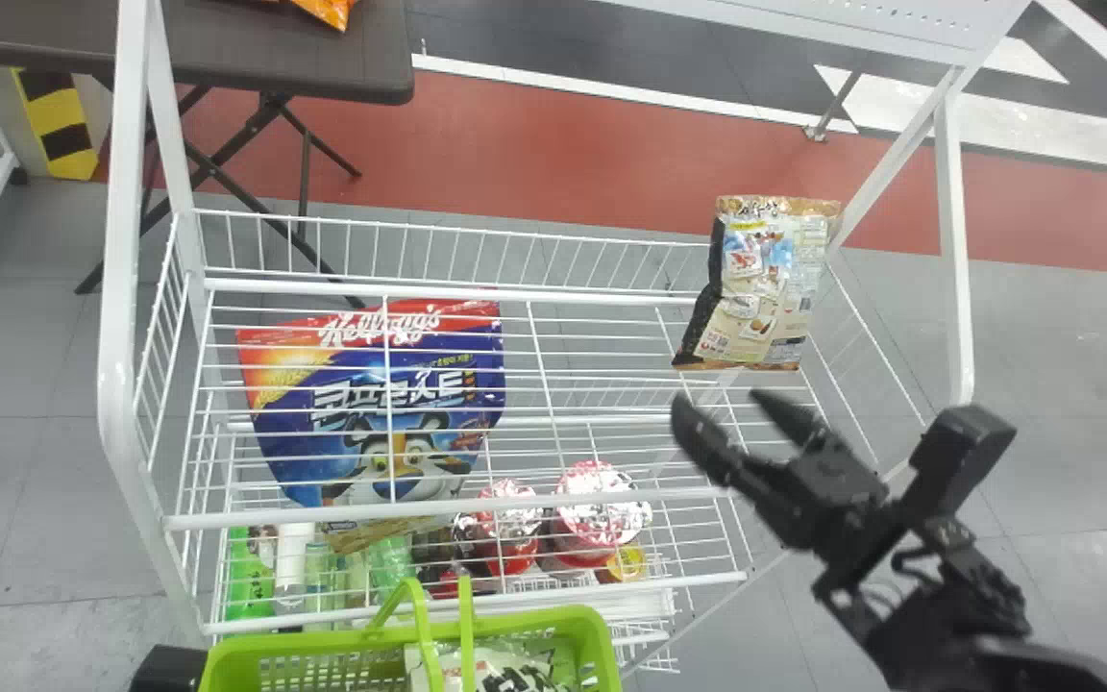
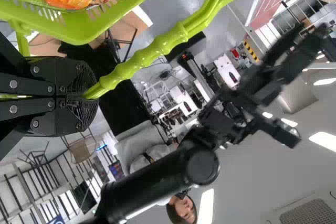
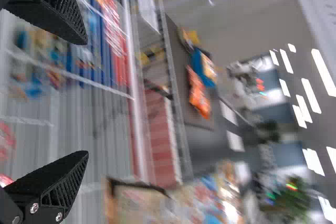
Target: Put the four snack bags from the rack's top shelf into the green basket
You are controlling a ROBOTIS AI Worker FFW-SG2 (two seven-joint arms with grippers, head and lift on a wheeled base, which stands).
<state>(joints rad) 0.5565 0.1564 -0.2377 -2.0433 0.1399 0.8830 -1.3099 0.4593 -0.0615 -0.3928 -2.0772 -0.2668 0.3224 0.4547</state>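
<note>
we are seeing a snack bag (image 1: 765,288) at two o'clock on the top shelf (image 1: 323,514). our right fingers (image 1: 707,442) are hanging open just short of it; we should be straddling its near edge squarely, then pinching gently. our left fingers (image 2: 58,85) are gripping the handle (image 2: 157,51) of the green basket (image 1: 602,644), which the head view's six o'clock edge is cropping.

And it's one snack bag (image 1: 770,288) near the top shelf's (image 1: 323,513) far right corner, one cereal bag (image 1: 371,408) below, at least two tubs (image 1: 515,553), one basket (image 1: 602,654)!
</note>
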